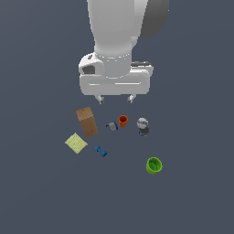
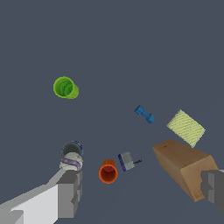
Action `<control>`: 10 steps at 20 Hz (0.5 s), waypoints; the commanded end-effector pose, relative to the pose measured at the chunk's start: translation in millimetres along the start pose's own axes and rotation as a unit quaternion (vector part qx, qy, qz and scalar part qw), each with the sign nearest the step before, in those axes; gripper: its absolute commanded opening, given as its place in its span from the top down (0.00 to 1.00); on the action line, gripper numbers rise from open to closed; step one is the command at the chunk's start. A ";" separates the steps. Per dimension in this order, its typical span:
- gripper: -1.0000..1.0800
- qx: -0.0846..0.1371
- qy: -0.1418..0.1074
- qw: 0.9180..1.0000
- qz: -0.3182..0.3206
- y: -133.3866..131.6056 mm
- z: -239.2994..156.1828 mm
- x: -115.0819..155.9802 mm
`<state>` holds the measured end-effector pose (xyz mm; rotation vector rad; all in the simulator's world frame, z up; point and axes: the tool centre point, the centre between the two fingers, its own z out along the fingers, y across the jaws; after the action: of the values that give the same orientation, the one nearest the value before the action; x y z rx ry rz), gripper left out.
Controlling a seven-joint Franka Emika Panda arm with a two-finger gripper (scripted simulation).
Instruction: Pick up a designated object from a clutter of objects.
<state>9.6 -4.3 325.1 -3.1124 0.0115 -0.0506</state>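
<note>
Gripper (image 1: 115, 98): held spread wide, nothing grasped. Tiny grey item (image 1: 112, 126) seen below it, beside orange cup (image 1: 123, 121).

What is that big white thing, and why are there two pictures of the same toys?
The big white thing is a robot arm, drawn by a computer, not filmed. At its end is a hand with two fingers, spread open and holding nothing.

One picture comes from a camera off the arm that sees the whole scene. The other comes from a camera on the robot's wrist, so you see its fingers at the edges.

On the dark floor lie a brown box, a yellow pad, a blue dumbbell piece, an orange cup, a green cup and a round grey-purple figure. The tiny grey block beside the orange cup is the one to pick up. It has not been touched yet.
</note>
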 end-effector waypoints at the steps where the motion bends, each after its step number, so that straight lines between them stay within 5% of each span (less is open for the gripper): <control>1: 0.04 0.000 0.000 1.000 0.000 0.0 0.0 0.0; 10: 0.04 0.004 -0.006 1.000 -0.008 5.3 2.1 2.9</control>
<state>12.1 -8.9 322.8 -3.1057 -0.0086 -0.0356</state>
